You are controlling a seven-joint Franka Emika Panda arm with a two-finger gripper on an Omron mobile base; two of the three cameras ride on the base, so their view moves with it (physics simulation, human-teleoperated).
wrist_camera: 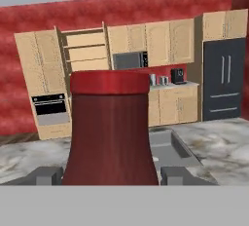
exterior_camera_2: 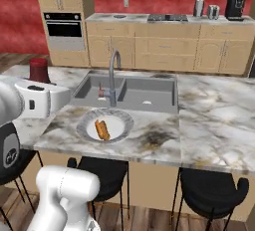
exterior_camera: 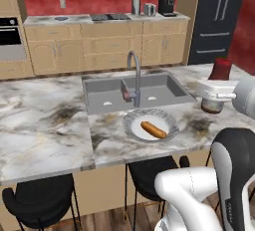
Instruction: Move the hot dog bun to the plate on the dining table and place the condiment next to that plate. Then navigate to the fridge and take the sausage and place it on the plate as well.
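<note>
Orange-brown and small, the hot dog bun [exterior_camera: 153,129] lies on the white middle of the plate [exterior_camera: 169,120]. So that first job looks done. The plate sits on the marble desk [exterior_camera: 45,120], the dining table, right in front of the sink [exterior_camera: 99,95] and the steel tap [exterior_camera: 134,75].

The condiment [wrist_camera: 109,132] is a dark-red bottle. In the hand view it stands upright between the two dark fingertips [wrist_camera: 46,175], one on each side of it. The hand [exterior_camera: 214,98] is clamped on the bottle, and I think it holds it up over the desk. In the left base view the bottle's red top [exterior_camera: 220,68] pokes out above the white hand, at about 2 o'clock from the plate and a bit apart from it. In the right base view it is at about 10 o'clock from the plate.

So the bottle is not put down yet. It has to go on the desk next to the plate.

The black fridge [exterior_camera: 219,16] stands far back at 1 o'clock, with its doors closed. The sausage job is not started. The robot has to drive there after the bottle is down.
</note>
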